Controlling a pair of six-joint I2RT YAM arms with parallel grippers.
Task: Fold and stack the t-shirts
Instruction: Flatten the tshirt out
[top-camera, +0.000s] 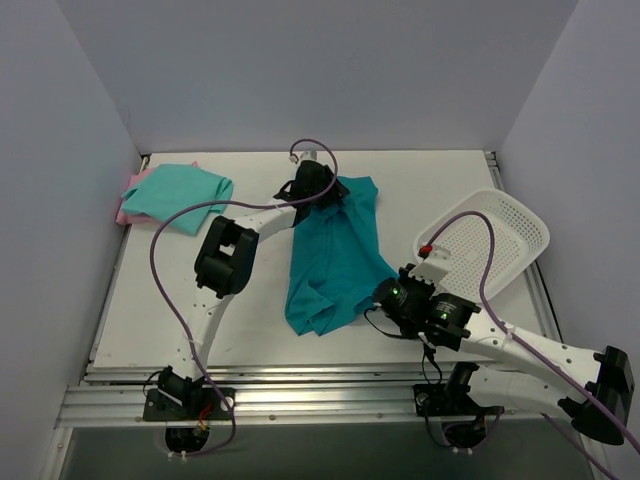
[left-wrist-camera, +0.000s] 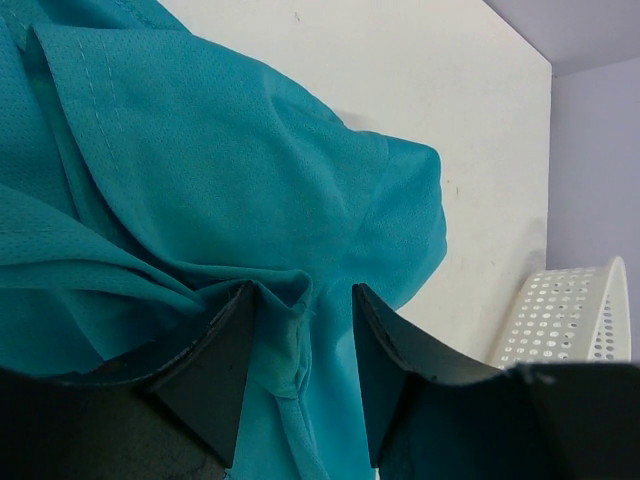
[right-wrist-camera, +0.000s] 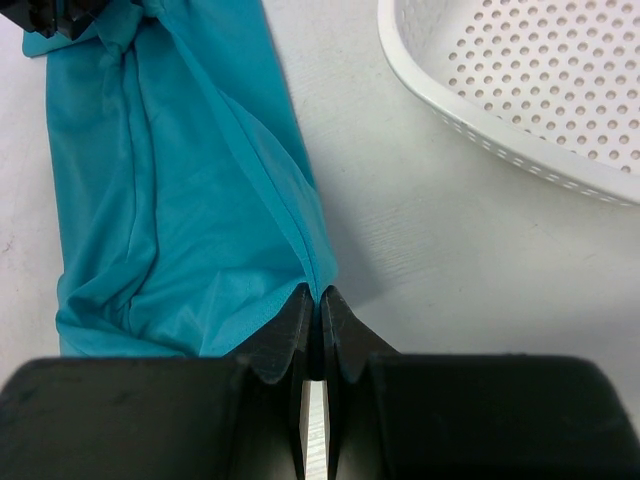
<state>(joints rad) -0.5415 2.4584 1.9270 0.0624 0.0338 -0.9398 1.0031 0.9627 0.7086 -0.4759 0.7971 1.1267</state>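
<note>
My left gripper (left-wrist-camera: 302, 292) is straddling a fold of the teal t-shirt (top-camera: 335, 260), jaws half-open. My right gripper (right-wrist-camera: 318, 293) is pinching its lower-right edge, jaws closed.

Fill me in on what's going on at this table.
Both arms are on the teal t-shirt, crumpled mid-table. The right gripper is shut on its near right edge; the left gripper sits at the far end, jaws apart around a ridge of cloth. A mint-green t-shirt lies folded on a pink t-shirt in the far left corner; a white basket sits at right.
</note>
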